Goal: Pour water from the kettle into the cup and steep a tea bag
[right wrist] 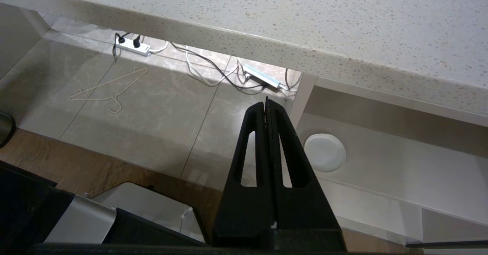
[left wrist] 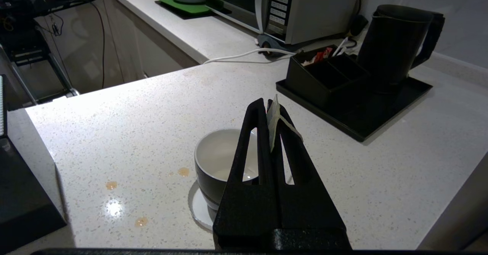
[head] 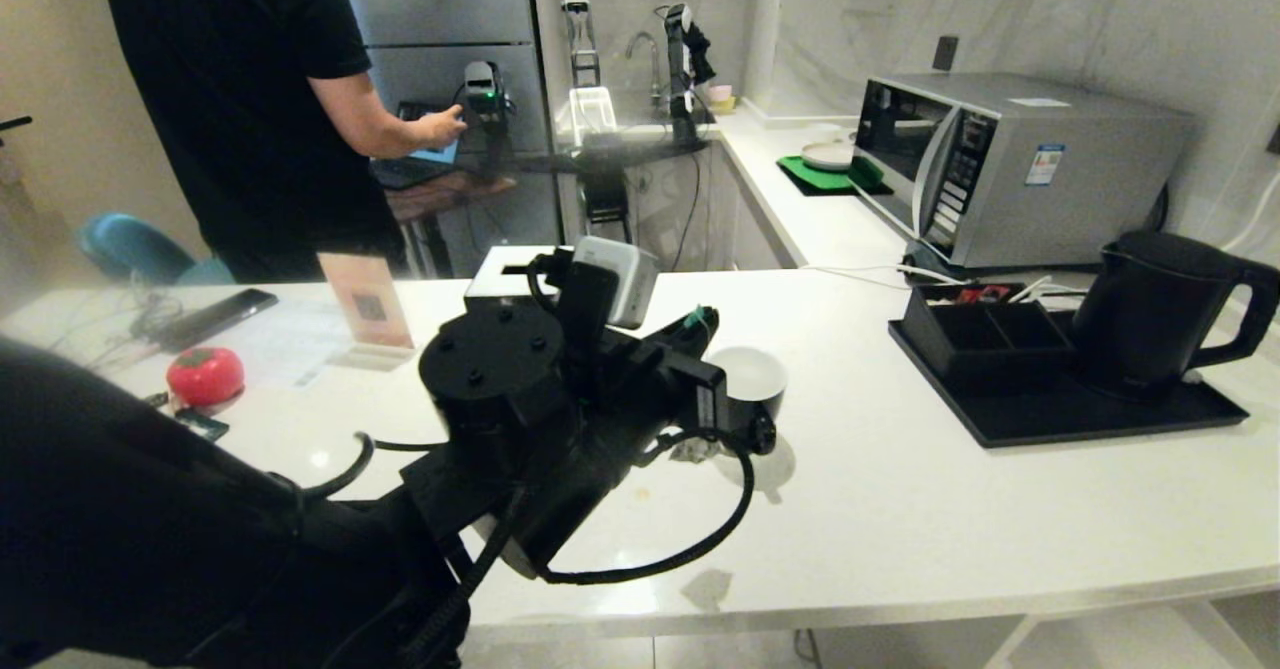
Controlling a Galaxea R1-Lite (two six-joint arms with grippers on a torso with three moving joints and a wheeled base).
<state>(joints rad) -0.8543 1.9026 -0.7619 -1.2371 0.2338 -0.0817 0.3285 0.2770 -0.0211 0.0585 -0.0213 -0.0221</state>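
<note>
The cup (head: pixel 755 377) (left wrist: pixel 215 159), black outside and white inside, stands on a white coaster near the middle of the counter. My left gripper (head: pixel 703 325) (left wrist: pixel 267 103) hovers just above the cup's rim, shut on a tea bag's pale tag that pokes out between the fingertips. The matte-black kettle (head: pixel 1150 314) (left wrist: pixel 392 41) stands upright on a black tray (head: pixel 1090 421) at the right. Below the counter's front edge (right wrist: pixel 244 37), over the floor, my right gripper (right wrist: pixel 266 103) is shut with nothing in it; the head view does not show it.
A black compartment box (head: pixel 985 334) sits on the tray beside the kettle. A microwave (head: pixel 1020 164) stands behind it. A person (head: pixel 250 99) stands at the far left. A red round object (head: pixel 205 374), a phone (head: pixel 215 314) and a card stand (head: pixel 368 309) lie left.
</note>
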